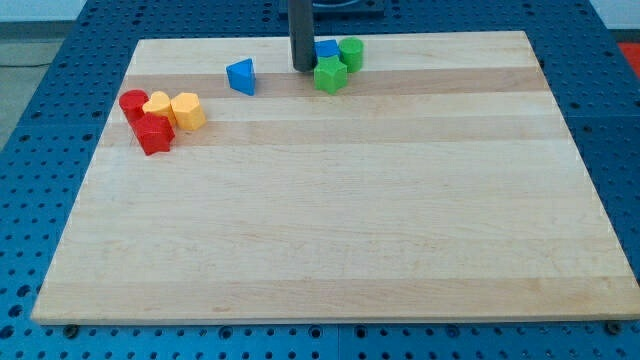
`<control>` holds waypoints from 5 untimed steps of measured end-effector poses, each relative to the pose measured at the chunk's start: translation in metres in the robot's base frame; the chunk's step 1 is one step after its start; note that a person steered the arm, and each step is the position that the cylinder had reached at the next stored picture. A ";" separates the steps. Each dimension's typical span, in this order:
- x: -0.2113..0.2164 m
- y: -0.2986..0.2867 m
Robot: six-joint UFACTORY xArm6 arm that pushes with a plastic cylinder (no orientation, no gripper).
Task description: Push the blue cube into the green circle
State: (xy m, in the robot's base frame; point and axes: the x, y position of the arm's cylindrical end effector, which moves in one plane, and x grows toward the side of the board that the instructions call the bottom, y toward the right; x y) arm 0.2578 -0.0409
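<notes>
The blue cube [326, 49] sits near the view's top edge of the wooden board [340, 220], touching the green circle block [351, 52] on its right. A green star-shaped block [330, 75] lies just below them, touching both. My tip [303, 68] stands just left of the blue cube, close to or touching it, and left of the green star. The rod partly hides the cube's left side.
A blue triangular block [241, 76] lies left of my tip. At the view's left is a cluster: a red round block [133, 103], a red block [153, 133], and two yellow blocks [158, 106] [188, 111]. Blue pegboard surrounds the board.
</notes>
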 end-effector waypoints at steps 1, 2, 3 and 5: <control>-0.015 0.000; -0.018 0.011; -0.013 0.034; 0.034 0.018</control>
